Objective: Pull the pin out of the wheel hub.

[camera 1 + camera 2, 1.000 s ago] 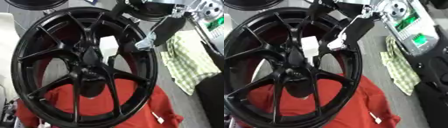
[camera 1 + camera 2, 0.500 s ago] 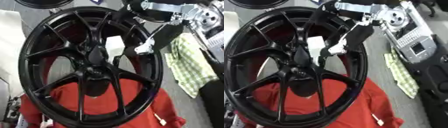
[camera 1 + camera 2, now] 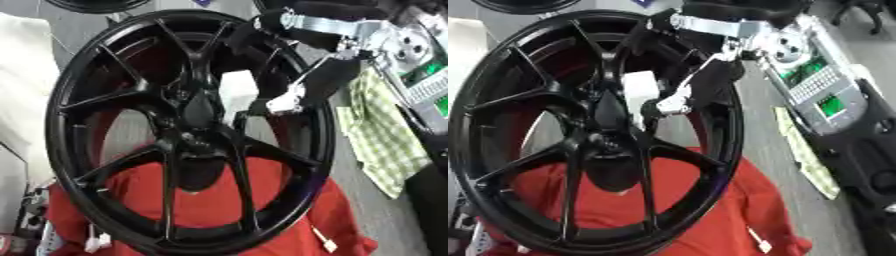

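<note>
- Black wheel hub stands on red cloth.
- Right robot hand reaches beside a white block near the centre; cannot tell its grip.
- No readable writing.

Black wheel hub, red cloth, green-white checked towel, black & silver right hand, white block
</note>
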### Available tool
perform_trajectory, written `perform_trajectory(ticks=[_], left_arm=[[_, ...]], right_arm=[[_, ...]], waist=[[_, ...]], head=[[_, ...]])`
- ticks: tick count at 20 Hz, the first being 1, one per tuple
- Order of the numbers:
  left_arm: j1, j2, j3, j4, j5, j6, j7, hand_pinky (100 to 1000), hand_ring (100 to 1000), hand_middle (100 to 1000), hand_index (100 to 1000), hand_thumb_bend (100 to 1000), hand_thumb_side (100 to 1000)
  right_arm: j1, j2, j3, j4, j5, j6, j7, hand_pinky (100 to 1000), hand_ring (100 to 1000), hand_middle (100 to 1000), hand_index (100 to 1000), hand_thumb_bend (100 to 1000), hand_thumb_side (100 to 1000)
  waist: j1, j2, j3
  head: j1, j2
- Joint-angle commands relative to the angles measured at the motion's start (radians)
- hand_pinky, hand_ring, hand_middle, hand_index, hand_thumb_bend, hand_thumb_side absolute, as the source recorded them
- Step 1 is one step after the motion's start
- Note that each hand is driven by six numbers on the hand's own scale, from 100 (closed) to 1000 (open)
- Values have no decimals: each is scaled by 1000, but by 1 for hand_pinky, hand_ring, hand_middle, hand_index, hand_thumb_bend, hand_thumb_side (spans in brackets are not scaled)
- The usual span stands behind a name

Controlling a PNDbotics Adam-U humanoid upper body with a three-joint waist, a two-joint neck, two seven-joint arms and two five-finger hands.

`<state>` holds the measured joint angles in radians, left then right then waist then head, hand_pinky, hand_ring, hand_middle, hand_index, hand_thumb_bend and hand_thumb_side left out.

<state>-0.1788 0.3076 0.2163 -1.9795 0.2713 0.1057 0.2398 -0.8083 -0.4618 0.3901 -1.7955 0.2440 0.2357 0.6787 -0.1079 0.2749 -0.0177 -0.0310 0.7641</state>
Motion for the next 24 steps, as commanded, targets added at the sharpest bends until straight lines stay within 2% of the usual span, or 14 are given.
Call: perform_trajectory(ticks=[1,16,22,24], left_arm=[[-13,5,5,-21,1,0,0,718,589,552,651,100,794],[-18,-1,3,-21,3,3,-5,719,589,552,651,102,799],[-19,-3,1,-21,4,4,-8,719,589,552,651,102,800],[-19,-3,1,-21,4,5,-8,720,589,552,651,102,801]], right_arm=[[-10,-6,-2,6,18,-9,-3,962,907,773,870,514,241],[-1,3,6,48,61,-34,-7,960,905,757,867,517,228],[-1,0,6,52,59,-34,-4,956,900,724,849,504,222],[-1,1,7,51,54,-32,-1,954,898,688,830,492,222]], waist=[[5,-12,3],[0,4,15],[1,8,18],[1,9,19]], head=[[-9,6],[-32,6],[-37,6],[-39,6]])
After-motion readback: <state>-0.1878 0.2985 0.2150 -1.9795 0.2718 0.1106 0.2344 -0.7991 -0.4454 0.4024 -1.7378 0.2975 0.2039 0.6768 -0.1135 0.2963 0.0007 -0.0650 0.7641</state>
